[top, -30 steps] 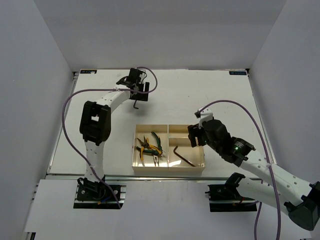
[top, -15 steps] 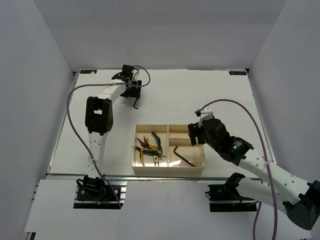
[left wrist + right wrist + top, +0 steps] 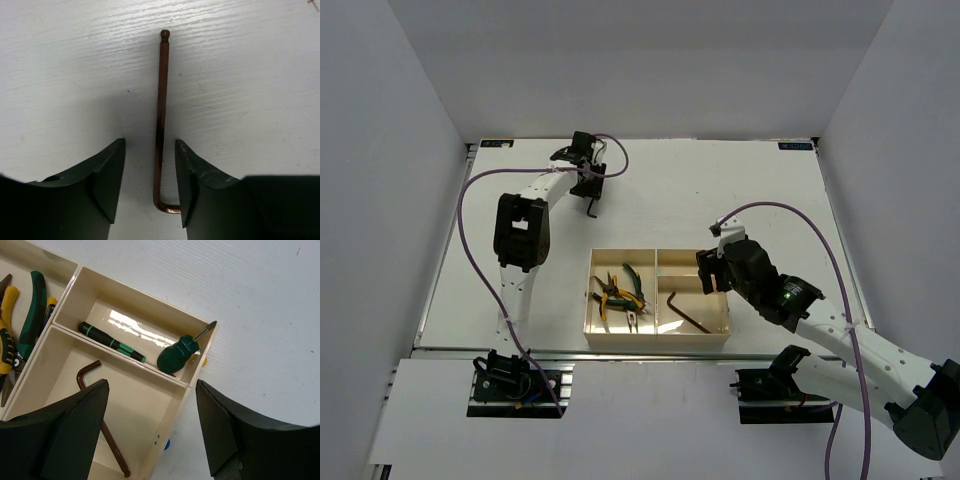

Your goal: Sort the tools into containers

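Note:
A dark L-shaped hex key [image 3: 161, 115] lies on the white table at the far left [image 3: 592, 207]. My left gripper [image 3: 150, 165] is open and low over it, one finger on each side of the shaft; it shows in the top view [image 3: 590, 192]. The cream tray [image 3: 656, 343] sits near the front. Its large left compartment holds yellow and green pliers [image 3: 617, 295]. My right gripper [image 3: 152, 425] is open and empty above the tray's right wall [image 3: 187, 390]. Two green screwdrivers [image 3: 175, 355] lie in the far small compartment, another hex key [image 3: 102, 425] in the near one.
White walls close the table on three sides. A small blue piece [image 3: 166, 444] and a yellow piece [image 3: 204, 360] stick out from under the tray's right wall. The right arm [image 3: 800, 300] stretches from the front right corner to the tray.
My left wrist has shifted slightly above the hex key on the table. The key, the tray and my right arm have stayed in place.

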Action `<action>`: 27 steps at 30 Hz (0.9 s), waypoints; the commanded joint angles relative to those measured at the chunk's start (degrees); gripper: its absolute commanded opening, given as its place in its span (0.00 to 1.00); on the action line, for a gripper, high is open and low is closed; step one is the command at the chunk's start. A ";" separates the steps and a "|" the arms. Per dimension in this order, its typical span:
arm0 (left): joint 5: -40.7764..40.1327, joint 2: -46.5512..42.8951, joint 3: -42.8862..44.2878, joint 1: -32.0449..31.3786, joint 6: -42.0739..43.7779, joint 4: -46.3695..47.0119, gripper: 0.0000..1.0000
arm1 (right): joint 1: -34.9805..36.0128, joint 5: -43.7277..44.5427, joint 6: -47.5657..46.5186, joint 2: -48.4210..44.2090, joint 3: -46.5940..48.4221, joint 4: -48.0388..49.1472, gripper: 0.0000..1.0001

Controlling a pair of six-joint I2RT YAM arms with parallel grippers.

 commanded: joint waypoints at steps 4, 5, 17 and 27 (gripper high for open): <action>0.96 0.80 -0.04 -0.33 0.20 -6.55 0.44 | -0.30 0.10 0.53 -1.35 0.80 0.77 0.76; 1.14 1.41 1.27 -0.33 0.12 -7.17 0.40 | -0.21 0.18 0.53 -1.61 0.80 0.59 0.76; 5.45 -5.43 -4.26 0.90 -0.50 -1.73 0.00 | -0.29 0.54 0.88 -4.07 -0.34 -0.82 0.76; 8.78 -17.02 -10.32 0.90 -0.15 4.33 0.00 | -0.29 0.63 1.58 -5.83 -1.57 -0.73 0.77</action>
